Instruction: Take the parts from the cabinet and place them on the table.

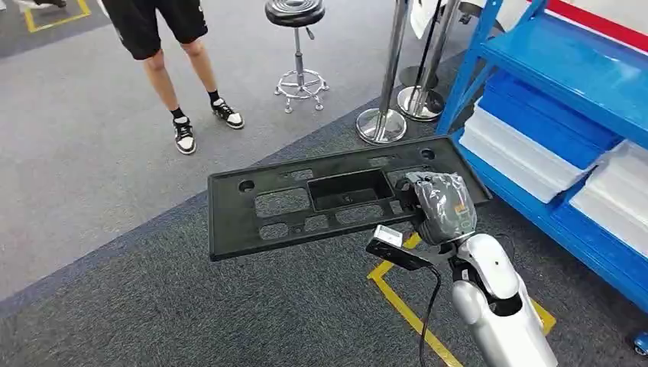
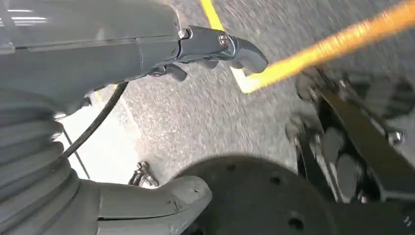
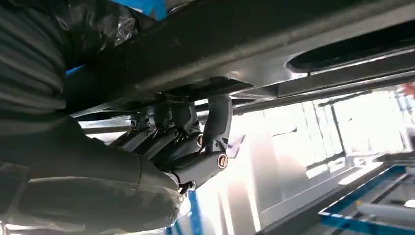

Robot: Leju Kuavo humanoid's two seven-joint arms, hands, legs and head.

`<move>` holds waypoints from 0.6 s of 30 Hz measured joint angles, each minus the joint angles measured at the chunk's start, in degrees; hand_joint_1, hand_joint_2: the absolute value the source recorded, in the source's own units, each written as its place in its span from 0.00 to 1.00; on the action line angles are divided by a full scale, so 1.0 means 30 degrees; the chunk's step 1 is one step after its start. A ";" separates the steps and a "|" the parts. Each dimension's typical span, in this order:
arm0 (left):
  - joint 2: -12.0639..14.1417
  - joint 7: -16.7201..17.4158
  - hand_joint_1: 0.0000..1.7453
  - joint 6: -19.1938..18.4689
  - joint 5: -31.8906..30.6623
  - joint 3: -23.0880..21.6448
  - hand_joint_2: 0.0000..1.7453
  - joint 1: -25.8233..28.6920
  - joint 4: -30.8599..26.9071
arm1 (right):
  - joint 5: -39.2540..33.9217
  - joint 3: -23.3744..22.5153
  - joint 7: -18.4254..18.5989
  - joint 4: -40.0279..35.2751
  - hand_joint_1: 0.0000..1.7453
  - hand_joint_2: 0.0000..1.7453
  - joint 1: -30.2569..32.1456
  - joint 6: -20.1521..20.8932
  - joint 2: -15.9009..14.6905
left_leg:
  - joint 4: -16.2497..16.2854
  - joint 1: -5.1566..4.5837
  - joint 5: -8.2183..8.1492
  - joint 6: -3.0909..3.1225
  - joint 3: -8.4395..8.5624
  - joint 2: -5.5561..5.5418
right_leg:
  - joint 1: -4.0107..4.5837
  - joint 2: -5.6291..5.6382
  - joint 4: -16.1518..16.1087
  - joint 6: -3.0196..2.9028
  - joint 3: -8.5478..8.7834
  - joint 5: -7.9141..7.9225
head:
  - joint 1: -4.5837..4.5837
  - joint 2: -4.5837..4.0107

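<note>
Blue shelving unit (image 1: pixel 569 65) is seen at right; white and blue flat stacked trays (image 1: pixel 527 145) are stored on its lower shelf. Grey carpet floor (image 1: pixel 92 153) is marked with yellow tape (image 1: pixel 405 306).
</note>
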 joint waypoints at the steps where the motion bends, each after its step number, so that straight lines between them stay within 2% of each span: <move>1: 0.0007 0.0000 0.00 0.0072 -0.0050 0.0007 1.00 0.0029 0.0000 | 0.0000 0.0000 0.0000 -0.0014 1.00 1.00 0.0050 -0.0021 0.0000 | -0.1462 0.0006 0.0644 0.0032 0.0837 0.0191 | -0.0009 -0.0181 0.0019 0.0054 0.0038 -0.0049 | 0.0007 0.0000; 2: 0.0015 0.0000 0.00 0.0102 -0.0138 0.0007 1.00 0.0044 0.0000 | 0.0029 0.0000 0.0000 -0.0022 1.00 1.00 0.0096 -0.0058 0.0000 | -0.3450 -0.0017 0.1329 0.0137 0.2032 0.0852 | 0.0014 -0.0403 0.0032 0.0146 0.0136 -0.0126 | 0.0000 0.0000; 3: 0.0022 -0.0014 0.00 0.0218 -0.0167 0.0007 1.00 -0.0008 0.0000 | 0.0088 0.0000 0.0000 -0.0088 1.00 1.00 0.0177 -0.0109 0.0000 | -0.4008 -0.0275 0.1032 0.0445 0.2327 0.1531 | 0.0171 -0.0592 0.0034 0.0275 0.0179 -0.0203 | 0.0007 0.0000; 4: 0.0022 -0.0044 0.00 0.0298 -0.0218 0.0007 1.00 -0.0017 0.0000 | 0.0145 -0.0007 -0.0007 -0.0160 1.00 1.00 0.0219 -0.0174 -0.0007 | -0.4088 -0.0252 0.1155 0.0633 0.2277 0.1290 | 0.0169 -0.0728 0.0015 0.0382 0.0197 -0.0202 | 0.0007 0.0000; 7: 0.0036 -0.0080 0.00 0.0386 -0.0313 0.0073 1.00 0.0022 0.0051 | 0.0219 0.0000 -0.0015 -0.0189 1.00 1.00 0.0303 -0.0270 0.0022 | -0.4222 -0.0341 0.1215 0.0946 0.2209 0.0686 | 0.0181 -0.1254 -0.0184 0.0731 0.0434 -0.0199 | 0.0007 0.0007; 8: 0.0044 -0.0131 0.00 0.0400 -0.0342 0.0095 1.00 0.0031 0.0058 | 0.0270 -0.0015 -0.0007 -0.0285 1.00 1.00 0.0347 -0.0277 0.0029 | -0.4551 -0.0083 0.1389 0.1147 0.2505 0.0407 | 0.0028 -0.1000 -0.0056 0.0865 0.0512 -0.0409 | 0.0007 0.0000; 9: 0.0044 -0.0160 0.00 0.0400 -0.0363 0.0095 1.00 0.0017 0.0088 | 0.0292 -0.0022 -0.0015 -0.0321 1.00 1.00 0.0356 -0.0336 0.0029 | -0.4664 -0.0137 0.1461 0.1270 0.2566 0.0253 | 0.0005 0.0160 0.0625 0.0868 0.0257 -0.0921 | 0.0007 0.0000; 10: 0.0051 -0.0160 0.00 0.0400 -0.0371 0.0095 1.00 -0.0010 0.0095 | 0.0291 -0.0036 -0.0036 -0.0335 1.00 1.00 0.0380 -0.0357 0.0029 | -0.4673 -0.0152 0.1490 0.1357 0.2538 0.0099 | -0.0034 0.0807 0.1875 0.0858 -0.0373 -0.1670 | 0.0015 0.0000; 11: 0.0051 -0.0182 0.00 0.0408 -0.0400 0.0095 1.00 -0.0047 0.0095 | 0.0291 -0.0058 -0.0036 -0.0328 1.00 1.00 0.0452 -0.0364 0.0022 | -0.4671 -0.0158 0.1488 0.1373 0.2510 -0.0155 | -0.0004 0.1130 0.3405 0.0870 -0.1133 -0.2394 | 0.0015 0.0000; 12: 0.0051 -0.0182 0.00 0.0408 -0.0415 0.0095 1.00 -0.0068 0.0109 | 0.0291 -0.0073 -0.0036 -0.0328 1.00 1.00 0.0579 -0.0357 0.0022 | -0.4666 -0.0199 0.1489 0.1404 0.2499 -0.0434 | 0.0004 0.1256 0.4881 0.0900 -0.1917 -0.2929 | 0.0007 0.0000; 13: 0.0051 -0.0189 0.00 0.0400 -0.0415 0.0095 1.00 -0.0070 0.0131 | 0.0299 -0.0080 -0.0036 -0.0328 1.00 1.00 0.0692 -0.0357 0.0022 | -0.4646 -0.0232 0.1477 0.1423 0.2494 -0.0695 | 0.0004 0.1293 0.5694 0.0905 -0.2413 -0.3003 | 0.0015 0.0000; 14: 0.0051 -0.0189 0.00 0.0422 -0.0430 0.0102 1.00 -0.0052 0.0168 | 0.0313 -0.0109 -0.0022 -0.0328 1.00 1.00 0.0792 -0.0357 0.0022 | -0.4606 -0.0236 0.1476 0.1421 0.2495 -0.0999 | 0.0002 0.1303 0.5552 0.0895 -0.2458 -0.2577 | 0.0007 0.0000; 15: 0.0051 -0.0189 0.00 0.0503 -0.0488 0.0102 1.00 -0.0048 0.0190 | 0.0313 -0.0131 -0.0022 -0.0328 1.00 1.00 0.0849 -0.0357 0.0022 | -0.4529 -0.0234 0.1472 0.1414 0.2495 -0.1313 | -0.0007 0.1334 0.4550 0.0871 -0.2077 -0.1750 | 0.0015 0.0000; 16: 0.0051 -0.0189 0.00 0.0553 -0.0539 0.0102 1.00 -0.0049 0.0204 | 0.0313 -0.0160 -0.0022 -0.0335 1.00 1.00 0.0868 -0.0364 0.0022 | -0.4438 -0.0227 0.1440 0.1368 0.2499 -0.1610 | -0.0024 0.1452 0.2808 0.0831 -0.1305 -0.0687 | 0.0015 0.0000; 17: 0.0051 -0.0197 0.00 0.0583 -0.0539 0.0102 1.00 -0.0049 0.0226 | 0.0313 -0.0190 -0.0022 -0.0350 1.00 1.00 0.0866 -0.0364 0.0022 | -0.4348 -0.0226 0.1397 0.1305 0.2497 -0.1851 | -0.0059 0.1916 0.1145 0.0774 -0.0559 0.0153 | 0.0015 0.0000; 18: 0.0044 -0.0211 0.00 0.0590 -0.0539 0.0102 1.00 -0.0041 0.0255 | 0.0313 -0.0219 -0.0022 -0.0386 1.00 1.00 0.0868 -0.0364 0.0022 | -0.4279 -0.0235 0.1359 0.1229 0.2389 -0.2034 | -0.0113 0.2912 0.0298 0.0684 -0.0215 0.0070 | 0.0015 0.0007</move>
